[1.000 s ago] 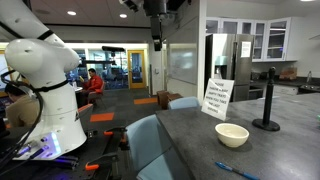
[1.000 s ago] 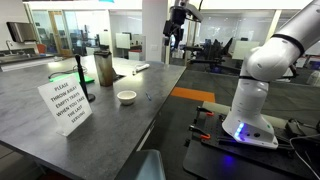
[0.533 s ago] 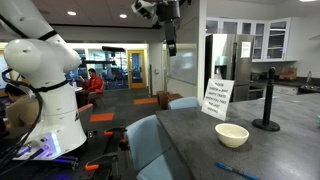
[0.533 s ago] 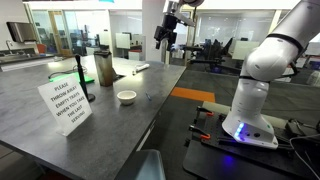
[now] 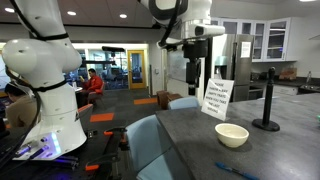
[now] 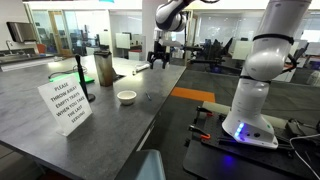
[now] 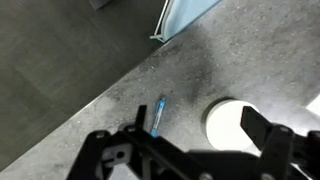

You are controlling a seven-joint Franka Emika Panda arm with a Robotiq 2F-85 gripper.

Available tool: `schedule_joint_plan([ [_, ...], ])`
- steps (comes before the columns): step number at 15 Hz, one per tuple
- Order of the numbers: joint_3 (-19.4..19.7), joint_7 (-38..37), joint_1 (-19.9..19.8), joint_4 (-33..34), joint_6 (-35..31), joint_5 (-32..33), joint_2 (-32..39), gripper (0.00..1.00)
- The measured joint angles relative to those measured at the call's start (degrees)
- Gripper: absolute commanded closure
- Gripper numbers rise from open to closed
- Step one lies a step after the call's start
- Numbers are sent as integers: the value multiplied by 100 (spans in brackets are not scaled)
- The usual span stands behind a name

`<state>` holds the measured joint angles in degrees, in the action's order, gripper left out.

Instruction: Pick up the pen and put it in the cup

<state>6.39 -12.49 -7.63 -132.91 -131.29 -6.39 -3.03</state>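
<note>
**Pen** (image 7: 158, 116): thin, blue, lying flat on the grey desk (image 7: 250, 60) close to its edge. In the wrist view its long axis is running nearly up and down the picture, with the upper end leaning slightly to the right. Which end is the writing tip cannot be told. It is lying just beside the cup (image 7: 228, 122) without touching it. In an exterior view the pen (image 5: 236, 171) is showing as a faint blue line slanting across the desk in front of the cup (image 5: 232, 134).

**Cup:** cream-white, low, standing upright with its mouth facing up.

**Hand** (image 7: 195, 150): hanging in the air, well apart from pen and cup. Its fingers are standing wide apart, released and gripping nothing.
</note>
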Motion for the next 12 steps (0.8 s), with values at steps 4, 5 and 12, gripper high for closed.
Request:
schedule_joint_plan([
  [4, 121, -20, -81, 438, -203, -85, 986, 0],
  [5, 121, -20, -88, 561, -222, -127, 1217, 0],
  [12, 101, -14, -88, 1477, -233, -357, 2593, 0],
])
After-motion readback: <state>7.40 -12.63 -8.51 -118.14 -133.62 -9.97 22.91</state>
